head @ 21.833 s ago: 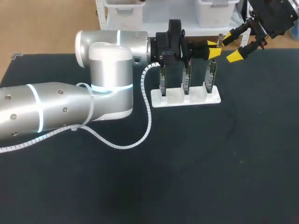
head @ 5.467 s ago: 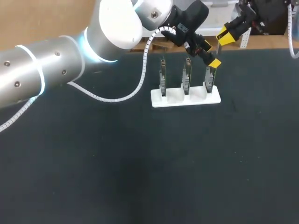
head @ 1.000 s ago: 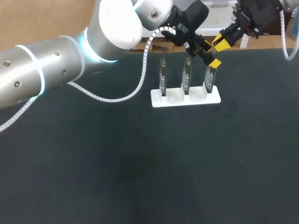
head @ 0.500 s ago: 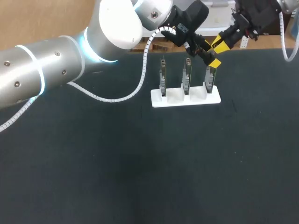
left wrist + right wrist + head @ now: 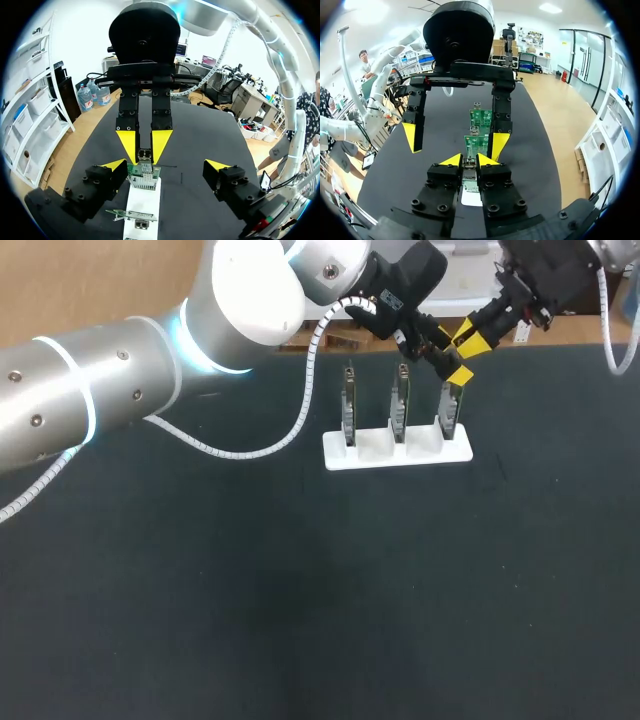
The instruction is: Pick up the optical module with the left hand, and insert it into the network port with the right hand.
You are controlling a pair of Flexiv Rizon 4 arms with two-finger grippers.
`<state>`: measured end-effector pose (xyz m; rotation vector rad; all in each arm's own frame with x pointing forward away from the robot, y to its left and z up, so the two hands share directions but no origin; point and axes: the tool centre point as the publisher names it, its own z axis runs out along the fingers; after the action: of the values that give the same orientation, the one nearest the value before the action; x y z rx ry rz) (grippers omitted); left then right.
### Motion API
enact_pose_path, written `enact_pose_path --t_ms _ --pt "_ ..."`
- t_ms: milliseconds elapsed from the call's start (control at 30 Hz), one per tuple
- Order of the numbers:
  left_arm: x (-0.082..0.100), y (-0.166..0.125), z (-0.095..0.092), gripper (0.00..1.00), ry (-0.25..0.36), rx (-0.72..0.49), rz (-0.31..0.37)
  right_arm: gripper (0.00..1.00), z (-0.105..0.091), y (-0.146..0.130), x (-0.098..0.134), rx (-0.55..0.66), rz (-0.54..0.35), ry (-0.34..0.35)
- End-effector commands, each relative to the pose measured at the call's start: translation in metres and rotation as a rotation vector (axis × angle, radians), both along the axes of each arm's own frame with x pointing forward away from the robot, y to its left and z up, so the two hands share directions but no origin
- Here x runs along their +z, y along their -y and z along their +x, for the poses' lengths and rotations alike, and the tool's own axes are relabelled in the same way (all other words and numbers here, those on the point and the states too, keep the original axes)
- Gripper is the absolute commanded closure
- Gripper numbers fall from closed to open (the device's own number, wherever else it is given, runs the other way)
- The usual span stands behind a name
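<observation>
Module (image 5: pixel 145 156) clamped in my right gripper (image 5: pixel 144 149), sitting at the top edge of the rightmost card (image 5: pixel 450 412) in the white rack (image 5: pixel 362 452) | my left gripper (image 5: pixel 165 166) spread wide, fingers either side of that card, holding nothing | whether the module is seated in the port: can't tell

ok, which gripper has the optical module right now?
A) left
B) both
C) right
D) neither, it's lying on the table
C: the right gripper has its yellow tips closed on the optical module from two sides, while the left gripper has its fingers spread wide apart on either side of it.
</observation>
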<state>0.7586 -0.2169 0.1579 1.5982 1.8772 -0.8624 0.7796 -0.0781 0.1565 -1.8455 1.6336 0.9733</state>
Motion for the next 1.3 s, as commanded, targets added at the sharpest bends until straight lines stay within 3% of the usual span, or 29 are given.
enact_pose_path --t_ms 33,1033,1067,1100,1133,1167,1200,1300 --pt "0.000 0.000 -0.001 0.00 0.001 0.003 0.001 1.00 -0.003 -0.001 -0.004 -0.004 -0.005 0.001" --pt "0.000 0.000 -0.001 0.00 0.001 0.003 0.001 1.00 -0.004 0.000 -0.015 -0.007 -0.035 -0.016" --pt "0.000 0.000 -0.001 0.00 0.001 0.003 0.001 0.76 -0.004 0.000 -0.015 -0.009 -0.035 -0.015" --pt "0.000 0.000 -0.001 0.00 0.001 0.003 0.001 0.58 -0.004 0.000 -0.014 -0.012 -0.034 -0.013" --pt "0.000 0.000 -0.001 0.00 0.001 0.003 0.001 0.49 -0.003 0.000 -0.014 -0.013 -0.032 -0.012" --pt "0.000 0.000 -0.001 0.00 0.001 0.003 0.001 0.13 -0.003 0.000 -0.013 -0.013 -0.031 -0.010" --pt "0.000 0.000 -0.001 0.00 0.001 0.003 0.001 0.00 -0.004 0.000 -0.013 -0.013 -0.030 -0.007" --pt "0.000 0.000 -0.001 0.00 0.001 0.003 0.001 0.00 -0.003 0.000 -0.011 -0.015 -0.022 -0.003"
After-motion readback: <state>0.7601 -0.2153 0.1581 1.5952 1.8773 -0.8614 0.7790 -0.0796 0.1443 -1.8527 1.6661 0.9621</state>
